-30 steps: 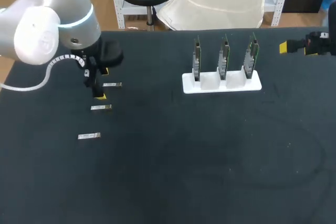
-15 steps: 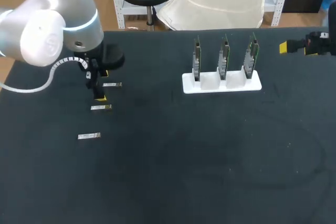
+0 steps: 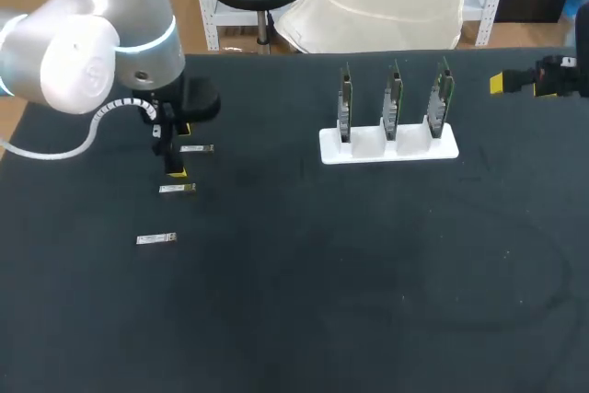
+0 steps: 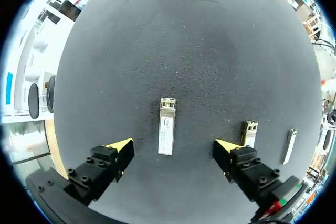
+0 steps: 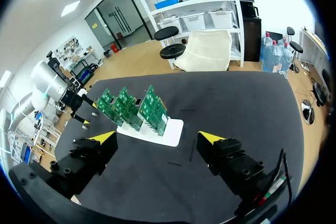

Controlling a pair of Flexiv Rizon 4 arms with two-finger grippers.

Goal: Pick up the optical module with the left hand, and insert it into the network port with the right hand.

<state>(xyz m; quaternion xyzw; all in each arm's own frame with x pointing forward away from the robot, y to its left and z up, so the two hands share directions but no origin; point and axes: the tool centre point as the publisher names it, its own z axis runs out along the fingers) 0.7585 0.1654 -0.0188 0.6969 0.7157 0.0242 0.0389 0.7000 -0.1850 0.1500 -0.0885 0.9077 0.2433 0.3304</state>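
The left gripper [image 4: 173,148] is being held low over the table [image 3: 368,301] near its far left corner, its two black, blocky fingers with wedge-shaped yellow tips being spread wide and gripping nothing. An optical module [image 4: 166,127], a slim rectangular bar of bright metal with a pale label along its top, is being straddled by the open fingers: it is lying flat on the table between them, clear of both tips. Two more modules of the same silvery make are being shown beside the gripper, one [image 4: 249,132] just past one fingertip and another [image 4: 289,145] further out; in the head view the three are lying in a loose row running from the gripper toward the near left edge. The table is being covered by a matte black, finely grained surface. Near the far edge, right of the middle, a white plastic holder [image 3: 386,149] is being used to stand three green circuit boards [image 3: 393,98] upright and side by side; their ports are too small to be made out. The right gripper [image 5: 157,139] is being held above the far right corner, well apart from the holder, with its fingers spread and empty.
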